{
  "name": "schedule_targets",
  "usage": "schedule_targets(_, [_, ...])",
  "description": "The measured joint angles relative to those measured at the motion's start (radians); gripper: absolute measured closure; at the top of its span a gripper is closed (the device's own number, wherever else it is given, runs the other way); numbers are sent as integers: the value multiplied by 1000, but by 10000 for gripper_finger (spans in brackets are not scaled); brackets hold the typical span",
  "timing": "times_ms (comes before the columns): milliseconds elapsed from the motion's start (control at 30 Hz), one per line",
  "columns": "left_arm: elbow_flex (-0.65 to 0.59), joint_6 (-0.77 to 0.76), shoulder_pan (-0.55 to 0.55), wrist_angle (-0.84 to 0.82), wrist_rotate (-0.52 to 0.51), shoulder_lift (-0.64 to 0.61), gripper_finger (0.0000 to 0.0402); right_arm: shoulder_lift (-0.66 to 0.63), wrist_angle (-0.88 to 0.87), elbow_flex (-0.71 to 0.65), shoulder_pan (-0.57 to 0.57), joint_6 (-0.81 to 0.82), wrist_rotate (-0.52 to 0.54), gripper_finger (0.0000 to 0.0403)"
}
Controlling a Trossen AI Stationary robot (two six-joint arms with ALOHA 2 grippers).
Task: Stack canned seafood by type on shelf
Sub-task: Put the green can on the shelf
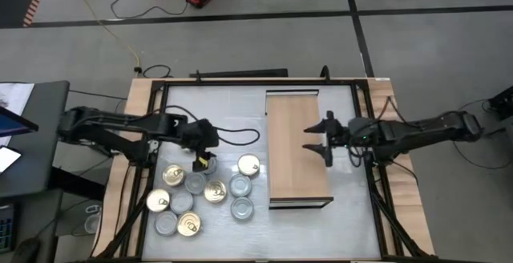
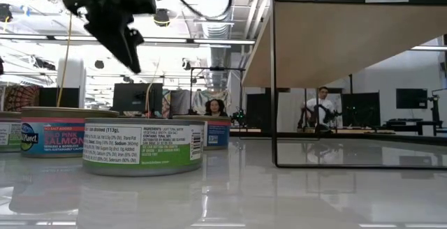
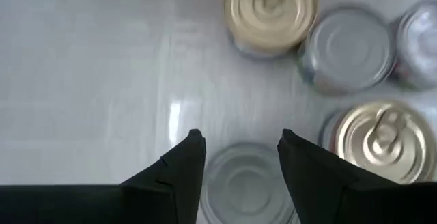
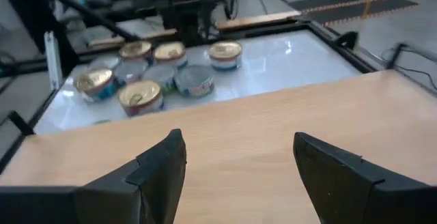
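Several short round tins [image 1: 208, 199], some with gold pull-tab lids and some with plain silver lids, stand in a cluster on the white tabletop, left of the shelf. The shelf [image 1: 298, 147] is a light-wood board on a thin dark frame; in the low view the shelf [image 2: 356, 40] is raised above the tabletop. My left gripper [image 1: 204, 162] hangs open above the far edge of the cluster. In its wrist view the left gripper [image 3: 239, 149] has its fingers on either side of a silver-lid tin [image 3: 246, 183] below, apart from it. My right gripper [image 1: 327, 139] is open over the shelf board [image 4: 273, 135], holding nothing.
A gold-lid tin [image 3: 270, 9], a silver-lid tin [image 3: 348, 46] and another gold-lid tin [image 3: 382, 138] stand close to the one under my left gripper. A black cable [image 1: 240, 135] loops from my left arm above the tabletop. Black rails [image 1: 144, 103] frame the white tabletop. People [image 2: 321, 107] are in the room beyond.
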Motion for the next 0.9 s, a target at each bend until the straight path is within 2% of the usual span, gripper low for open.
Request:
schedule_targets(267, [0, 35, 96, -18, 157, 76, 226, 82, 61, 100, 62, -117, 0, 108])
schedule_targets(467, [-39, 121, 143, -9, 178, 115, 226, 79, 90, 136, 90, -199, -1, 108])
schedule_targets(767, [-49, 229, 236, -13, 204, 125, 227, 78, 144, 136, 65, -237, -1, 108])
schedule_targets(900, [-49, 257, 272, -14, 274, 125, 230, 78, 151, 136, 62, -247, -1, 108])
